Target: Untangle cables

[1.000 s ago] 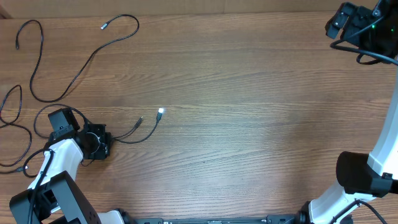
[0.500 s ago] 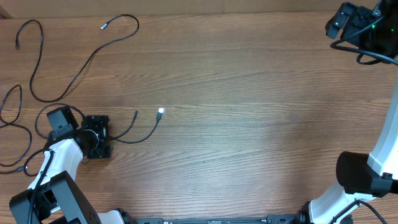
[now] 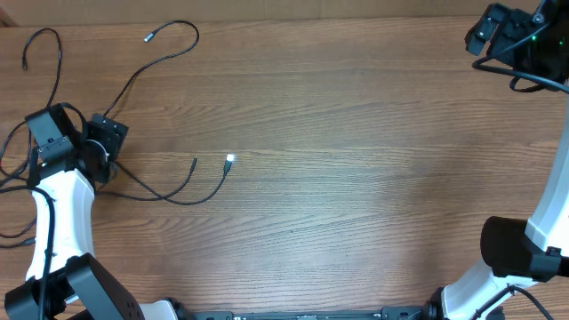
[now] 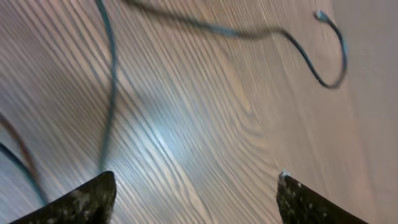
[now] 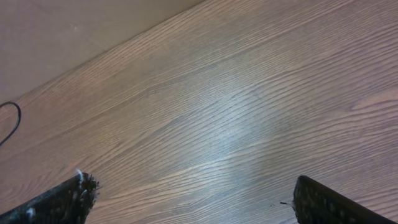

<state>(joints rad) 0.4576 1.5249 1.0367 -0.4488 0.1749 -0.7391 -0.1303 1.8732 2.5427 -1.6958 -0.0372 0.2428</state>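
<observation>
Thin black cables lie over the left part of the table. One long cable (image 3: 124, 89) loops from the far left corner to a silver tip (image 3: 148, 37). Two more strands (image 3: 169, 197) run rightward and end in a dark tip (image 3: 196, 162) and a bright tip (image 3: 229, 160). My left gripper (image 3: 114, 149) hovers over these strands near the left edge, open and empty. Its blurred wrist view shows the open left gripper (image 4: 196, 199) above bare wood, a strand (image 4: 112, 74) to its left and a curled cable end (image 4: 329, 56) far off. My right gripper (image 3: 498, 27) stays at the far right corner, and in its wrist view the right gripper (image 5: 193, 199) is open over bare wood.
More cable loops (image 3: 18, 178) trail off the table's left edge beside my left arm. A short piece of cable (image 5: 15, 121) shows at the left edge of the right wrist view. The table's far edge (image 5: 93, 53) meets a plain wall.
My left gripper opened and let go of the cable strands, then swung away from the table's front toward the far left. The two tipped ends stayed on the wood. The right arm has not moved.
</observation>
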